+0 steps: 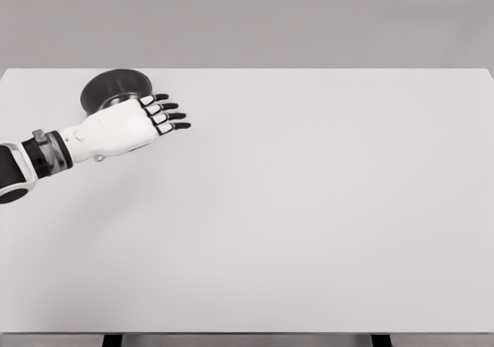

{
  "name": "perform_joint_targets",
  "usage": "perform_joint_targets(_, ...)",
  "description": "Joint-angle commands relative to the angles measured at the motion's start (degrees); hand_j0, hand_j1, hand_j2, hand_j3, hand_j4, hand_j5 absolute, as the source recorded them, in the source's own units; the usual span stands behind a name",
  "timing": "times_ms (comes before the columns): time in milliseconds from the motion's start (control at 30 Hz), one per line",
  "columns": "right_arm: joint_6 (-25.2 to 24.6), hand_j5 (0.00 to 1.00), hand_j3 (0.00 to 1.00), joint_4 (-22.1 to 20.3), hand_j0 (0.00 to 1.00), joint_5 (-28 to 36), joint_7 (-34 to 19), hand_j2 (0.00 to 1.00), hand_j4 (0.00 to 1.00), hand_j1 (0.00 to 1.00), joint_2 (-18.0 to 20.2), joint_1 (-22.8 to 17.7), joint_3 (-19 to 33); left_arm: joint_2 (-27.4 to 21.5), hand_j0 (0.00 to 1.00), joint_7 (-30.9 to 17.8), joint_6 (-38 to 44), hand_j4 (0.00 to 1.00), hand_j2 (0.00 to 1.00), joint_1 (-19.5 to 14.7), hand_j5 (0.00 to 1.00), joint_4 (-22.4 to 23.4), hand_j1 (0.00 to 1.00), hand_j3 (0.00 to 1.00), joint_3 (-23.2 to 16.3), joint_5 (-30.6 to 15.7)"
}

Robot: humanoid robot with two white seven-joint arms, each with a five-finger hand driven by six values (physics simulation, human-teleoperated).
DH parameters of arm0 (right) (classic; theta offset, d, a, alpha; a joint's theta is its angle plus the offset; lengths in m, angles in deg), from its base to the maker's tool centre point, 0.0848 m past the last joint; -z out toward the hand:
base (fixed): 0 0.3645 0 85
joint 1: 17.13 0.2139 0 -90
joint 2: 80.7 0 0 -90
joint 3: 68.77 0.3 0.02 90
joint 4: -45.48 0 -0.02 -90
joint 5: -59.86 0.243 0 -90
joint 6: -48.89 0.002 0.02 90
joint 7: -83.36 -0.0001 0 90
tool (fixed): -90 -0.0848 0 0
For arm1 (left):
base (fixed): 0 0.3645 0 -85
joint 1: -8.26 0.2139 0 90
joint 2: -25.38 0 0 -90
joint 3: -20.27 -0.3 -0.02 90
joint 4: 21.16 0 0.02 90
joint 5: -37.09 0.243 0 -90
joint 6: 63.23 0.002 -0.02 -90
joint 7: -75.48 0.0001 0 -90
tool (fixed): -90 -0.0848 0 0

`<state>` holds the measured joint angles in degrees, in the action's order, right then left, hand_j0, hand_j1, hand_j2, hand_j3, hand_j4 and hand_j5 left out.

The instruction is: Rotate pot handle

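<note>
From the head view, a dark grey pot (108,87) sits at the far left of the white tabletop (309,224), close to its back edge. Its inside cannot be made out, and the handle is hidden, so which way it points cannot be told. The left hand (127,125) lies just in front of the pot, overlapping its near rim, fingers (166,116) extended and slightly spread toward the right, clasping nothing. No writing shows.
</note>
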<state>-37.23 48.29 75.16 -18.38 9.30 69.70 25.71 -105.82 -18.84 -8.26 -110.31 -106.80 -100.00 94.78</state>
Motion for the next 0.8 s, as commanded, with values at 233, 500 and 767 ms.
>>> perform_joint_targets(233,-0.01,1.00,1.00,0.00,1.00,-0.01,-0.04,1.00,1.00,1.00,0.00,0.00,0.00,-2.31,1.00,0.19,0.02,1.00,1.00,0.35,1.00,0.03,1.00,1.00,0.21,-0.47)
perform_joint_targets(500,-0.01,1.00,1.00,0.00,1.00,-0.01,-0.04,1.00,1.00,1.00,0.00,0.00,0.00,-2.75,1.00,0.20,0.02,1.00,1.00,0.79,1.00,0.03,1.00,1.00,0.47,-0.56)
perform_joint_targets(767,-0.01,1.00,1.00,0.00,1.00,-0.01,-0.04,1.00,1.00,1.00,0.00,0.00,0.00,-4.15,1.00,0.28,0.02,1.00,1.00,0.79,1.00,0.11,1.00,1.00,0.64,-0.65)
